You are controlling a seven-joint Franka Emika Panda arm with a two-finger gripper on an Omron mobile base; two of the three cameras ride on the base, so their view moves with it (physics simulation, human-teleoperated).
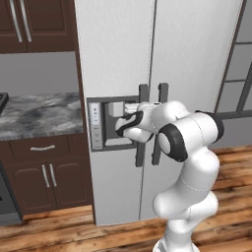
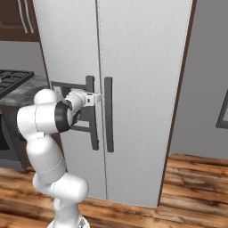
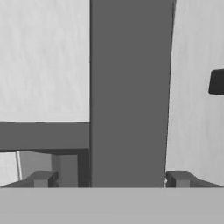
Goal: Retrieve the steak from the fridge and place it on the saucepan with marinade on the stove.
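The fridge (image 1: 118,49) (image 2: 142,53) stands with both silver-grey doors shut. My gripper (image 1: 140,109) (image 2: 94,99) (image 3: 111,179) is open at the left door's dark bar handle (image 1: 143,93) (image 2: 91,124) (image 3: 129,87). In the hand view the bar runs up between my fingertips (image 3: 43,178), with a wider gap on the left side than on the right. A corner of the stove (image 2: 11,80) shows at the far left. The steak is hidden behind the shut doors. The saucepan and its marinade are out of view.
A dispenser recess (image 1: 106,123) sits in the left door just left of my hand. The right door's handle (image 1: 162,91) (image 2: 108,116) runs close beside the left one. A marble counter (image 1: 39,113) over dark wood cabinets (image 1: 47,172) lies left of the fridge.
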